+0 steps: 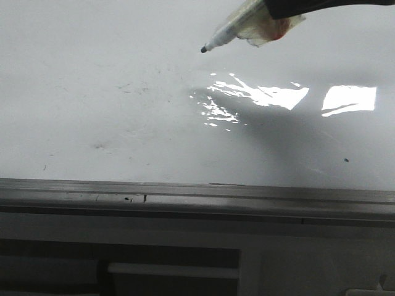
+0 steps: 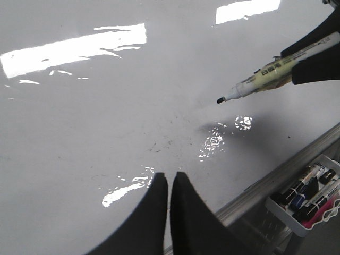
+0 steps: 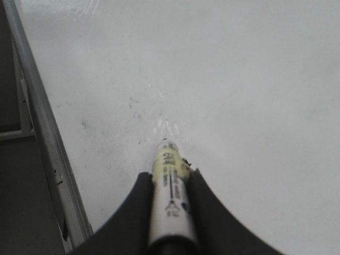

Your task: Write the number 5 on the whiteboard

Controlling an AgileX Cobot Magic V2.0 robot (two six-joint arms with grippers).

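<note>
The whiteboard (image 1: 123,111) is glossy white with faint grey smudges, glare and a grey metal edge strip (image 1: 197,191). No drawn number 5 shows on it. My right gripper (image 3: 170,172) is shut on a white and yellow marker (image 3: 170,196), seen in the front view (image 1: 231,31) at the top right. Its black tip (image 1: 203,49) hangs above the board, apart from its surface, as the left wrist view shows (image 2: 220,100). My left gripper (image 2: 169,174) is shut and empty, held above the board, out of the front view.
A white basket (image 2: 305,196) with several markers stands beside the board's edge in the left wrist view. A small dark speck (image 1: 346,160) and faint smudges (image 1: 133,88) mark the board. Below the edge strip are grey table fittings (image 1: 173,269).
</note>
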